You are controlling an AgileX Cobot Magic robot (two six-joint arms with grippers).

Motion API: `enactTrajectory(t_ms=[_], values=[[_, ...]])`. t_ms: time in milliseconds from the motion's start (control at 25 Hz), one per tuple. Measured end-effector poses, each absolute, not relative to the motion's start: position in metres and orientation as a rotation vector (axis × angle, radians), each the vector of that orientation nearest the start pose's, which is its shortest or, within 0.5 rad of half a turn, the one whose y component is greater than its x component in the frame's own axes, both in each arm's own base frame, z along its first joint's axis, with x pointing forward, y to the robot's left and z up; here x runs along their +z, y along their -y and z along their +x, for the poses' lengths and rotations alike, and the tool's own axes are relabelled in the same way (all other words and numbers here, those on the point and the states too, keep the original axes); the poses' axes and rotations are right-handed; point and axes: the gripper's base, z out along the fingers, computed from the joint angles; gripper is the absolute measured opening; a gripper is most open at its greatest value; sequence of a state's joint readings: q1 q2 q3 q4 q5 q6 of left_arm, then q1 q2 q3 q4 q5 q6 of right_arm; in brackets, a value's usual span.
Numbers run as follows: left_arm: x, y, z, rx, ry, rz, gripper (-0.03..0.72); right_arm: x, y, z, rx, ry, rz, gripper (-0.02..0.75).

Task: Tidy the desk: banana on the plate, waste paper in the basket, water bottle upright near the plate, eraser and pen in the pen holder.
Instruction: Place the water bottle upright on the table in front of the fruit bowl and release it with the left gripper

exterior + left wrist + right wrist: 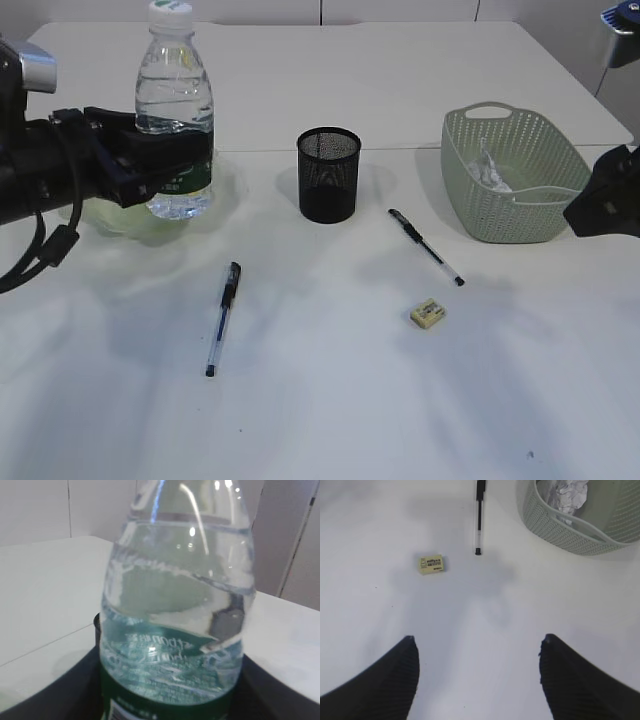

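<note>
Left wrist view: left gripper (165,172) clamps water bottle (175,630), cap cropped; right gripper (477,672) agape.

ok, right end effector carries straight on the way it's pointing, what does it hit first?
Likely bare table. The right end effector is open and angled down at empty surface; the eraser and pen lie further on. Depth is unclear.

Black arms (40,160) with looping black cables, ribbed black fingers (380,680)
</note>
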State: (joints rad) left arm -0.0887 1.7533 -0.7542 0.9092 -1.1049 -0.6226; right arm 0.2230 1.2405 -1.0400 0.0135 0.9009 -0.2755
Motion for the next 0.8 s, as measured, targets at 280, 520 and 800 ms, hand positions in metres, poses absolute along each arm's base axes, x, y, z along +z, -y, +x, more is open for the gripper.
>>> enactTrajectory(t_ms=[280,520,800], values=[[0.174,0.092,0.326,-0.735,-1.595,0.623,0.427,0.319,-0.055,0.238,-0.004,-2.507,-0.631,0.559],[0.142,0.092,0.331,-0.731,-1.669,0.62,0.427,0.319,-0.055,0.238,-0.005,-2.506,-0.632,0.559],[0.115,0.089,0.336,-0.698,-1.726,0.589,0.427,0.319,-0.055,0.238,-0.005,-2.505,-0.631,0.559]])
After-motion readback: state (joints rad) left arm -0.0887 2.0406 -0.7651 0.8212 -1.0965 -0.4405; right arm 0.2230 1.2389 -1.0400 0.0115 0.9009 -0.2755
